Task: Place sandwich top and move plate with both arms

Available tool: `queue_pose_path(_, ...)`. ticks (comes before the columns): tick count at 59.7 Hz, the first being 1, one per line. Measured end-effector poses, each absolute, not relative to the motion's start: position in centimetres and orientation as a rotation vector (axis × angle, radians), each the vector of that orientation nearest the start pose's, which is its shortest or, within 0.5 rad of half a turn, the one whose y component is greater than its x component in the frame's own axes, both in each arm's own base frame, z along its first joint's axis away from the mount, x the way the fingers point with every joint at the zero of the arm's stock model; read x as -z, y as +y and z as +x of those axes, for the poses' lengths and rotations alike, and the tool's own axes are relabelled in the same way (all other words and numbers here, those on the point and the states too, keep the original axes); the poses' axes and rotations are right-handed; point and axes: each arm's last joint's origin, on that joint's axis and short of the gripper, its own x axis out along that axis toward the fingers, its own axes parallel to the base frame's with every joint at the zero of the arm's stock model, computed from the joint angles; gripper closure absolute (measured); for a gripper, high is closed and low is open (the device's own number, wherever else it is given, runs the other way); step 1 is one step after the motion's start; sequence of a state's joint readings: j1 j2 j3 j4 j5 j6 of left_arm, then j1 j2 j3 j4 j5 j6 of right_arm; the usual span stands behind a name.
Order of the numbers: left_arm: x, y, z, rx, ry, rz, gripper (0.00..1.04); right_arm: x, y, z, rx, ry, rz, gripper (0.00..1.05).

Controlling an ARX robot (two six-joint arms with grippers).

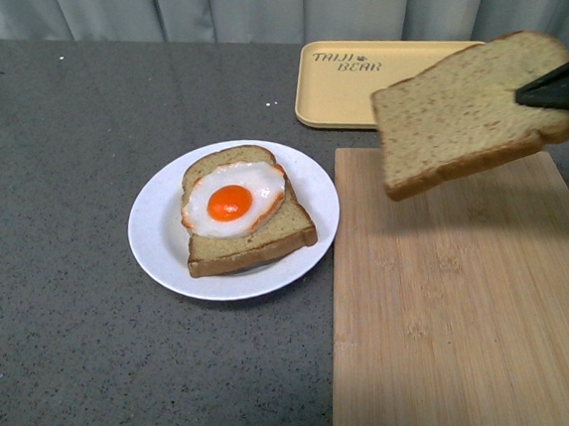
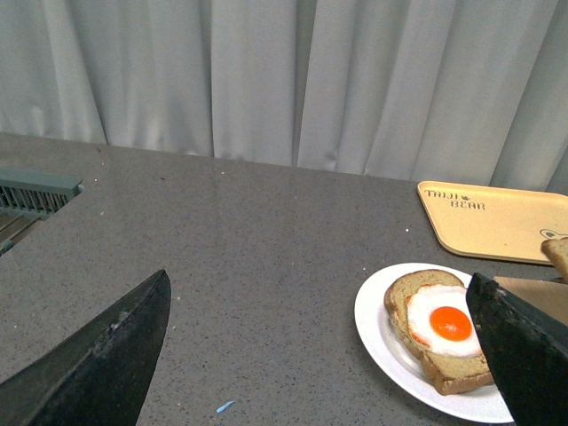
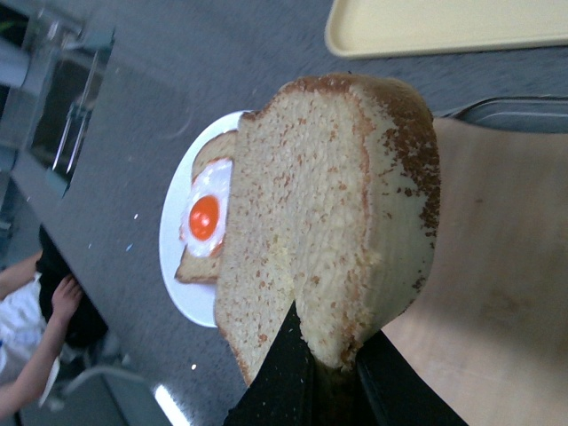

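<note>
A plain bread slice [image 1: 460,113] hangs tilted in the air above the far end of a wooden cutting board [image 1: 464,327], pinched at its right edge by the right gripper [image 1: 538,94]. Just left of the board, a white plate [image 1: 157,234] on the gray table [image 1: 67,342] carries another slice [image 1: 257,243] topped with a fried egg [image 1: 232,200]. A yellow tray [image 1: 354,92] lies behind.

The right tool [image 1: 545,93] (fingertips only) is cut off by the front view's right edge.

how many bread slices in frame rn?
2. One plain brown speckled bread slice, held by the right gripper above the wooden cutting board; a second slice, bearing a fried egg, on the round white plate.
</note>
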State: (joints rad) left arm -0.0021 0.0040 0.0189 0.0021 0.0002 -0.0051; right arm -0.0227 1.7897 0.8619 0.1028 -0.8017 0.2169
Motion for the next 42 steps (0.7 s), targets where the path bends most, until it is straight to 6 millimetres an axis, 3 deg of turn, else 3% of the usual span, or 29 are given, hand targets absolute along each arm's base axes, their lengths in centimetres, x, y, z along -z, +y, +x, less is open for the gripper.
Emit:
queue_pose_path(14,-17.0,0.0,9.7,0.002,-0.017,-0.005,0.07,-12.9,5.2,37.1,-0.876,0.898,0.479,1.01)
queue_pose_path(24,-17.0,0.0,9.7,0.002,-0.017,-0.005,0.07,-11.8,9.9,40.4,-0.984,0.9,0.453,1.01)
queue_pose_path(32,-17.0,0.0,9.7,0.002,-0.017,-0.005,0.07,-9.6,13.1,40.8,-0.985,0.968,0.499,1.01)
queue_pose_path(42,-17.0,0.0,9.7,0.002,-0.017,-0.006,0.07,-8.3,14.0,40.8,-0.915,1.013,0.536,1.01)
